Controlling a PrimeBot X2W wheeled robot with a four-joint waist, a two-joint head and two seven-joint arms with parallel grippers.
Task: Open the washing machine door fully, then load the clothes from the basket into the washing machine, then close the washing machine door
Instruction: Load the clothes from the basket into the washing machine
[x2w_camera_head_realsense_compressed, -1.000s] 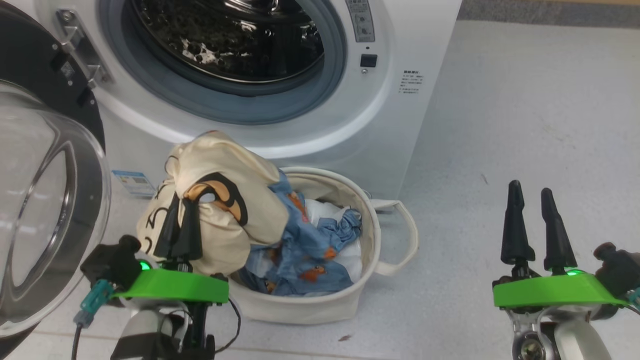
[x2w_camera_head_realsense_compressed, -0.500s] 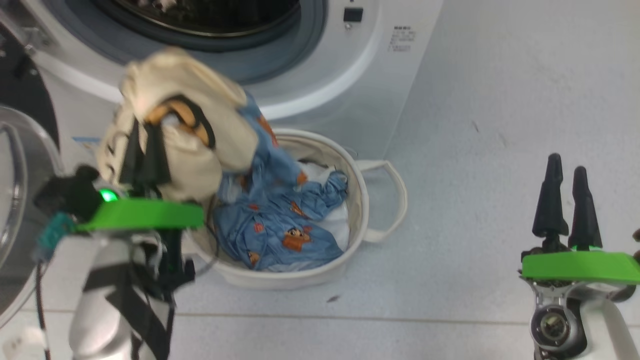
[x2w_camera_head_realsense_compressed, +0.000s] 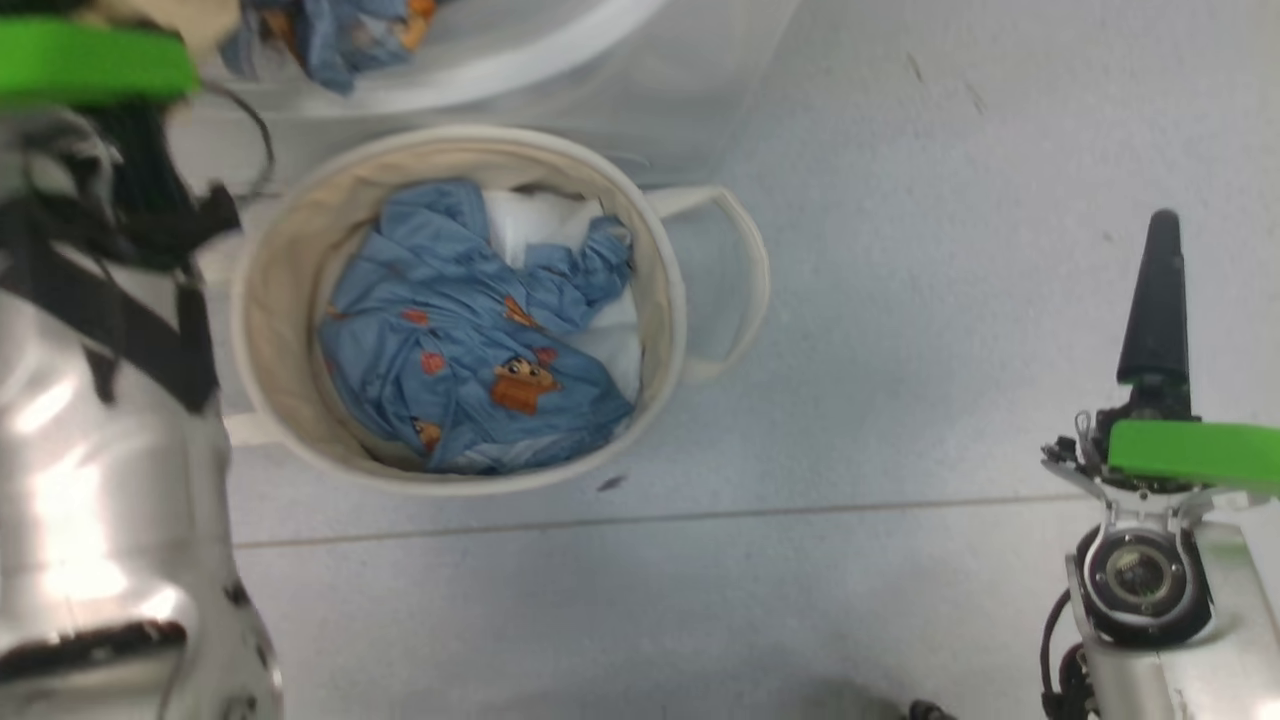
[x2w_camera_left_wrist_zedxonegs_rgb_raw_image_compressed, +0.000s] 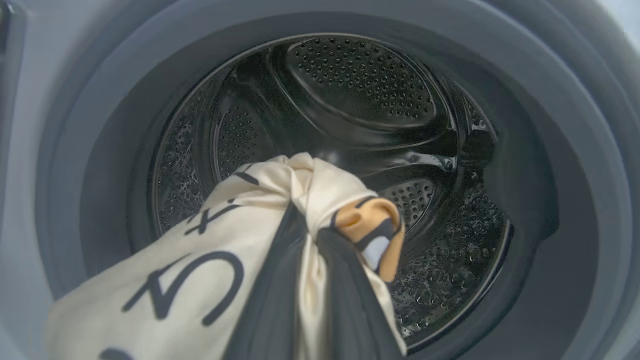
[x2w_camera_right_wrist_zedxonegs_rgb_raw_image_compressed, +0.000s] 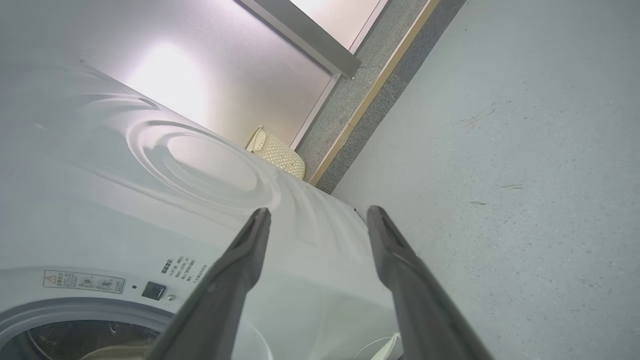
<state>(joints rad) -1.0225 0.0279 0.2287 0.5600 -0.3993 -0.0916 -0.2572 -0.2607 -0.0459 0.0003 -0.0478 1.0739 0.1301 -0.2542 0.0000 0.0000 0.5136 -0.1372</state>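
Right now it's loading: the left gripper (x2w_camera_left_wrist_zedxonegs_rgb_raw_image_compressed: 307, 225), fingers pinched on the cream piece of the clothes (x2w_camera_left_wrist_zedxonegs_rgb_raw_image_compressed: 170, 280), hangs at the mouth of the washing machine (x2w_camera_left_wrist_zedxonegs_rgb_raw_image_compressed: 565, 165). Blue pieces lie in the basket (x2w_camera_head_realsense_compressed: 290, 240) before the machine. The right gripper (x2w_camera_right_wrist_zedxonegs_rgb_raw_image_compressed: 317, 212) idles beside it, fingers apart, empty. Next, I'd say: reach inside and release.

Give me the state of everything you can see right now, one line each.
washing machine, mouth uncovered.
left gripper, shut on cream piece.
cream piece, bunched, held before the washing machine mouth.
right gripper, open, empty.
basket, upright, holding light-blue fabric.
light-blue fabric, crumpled.
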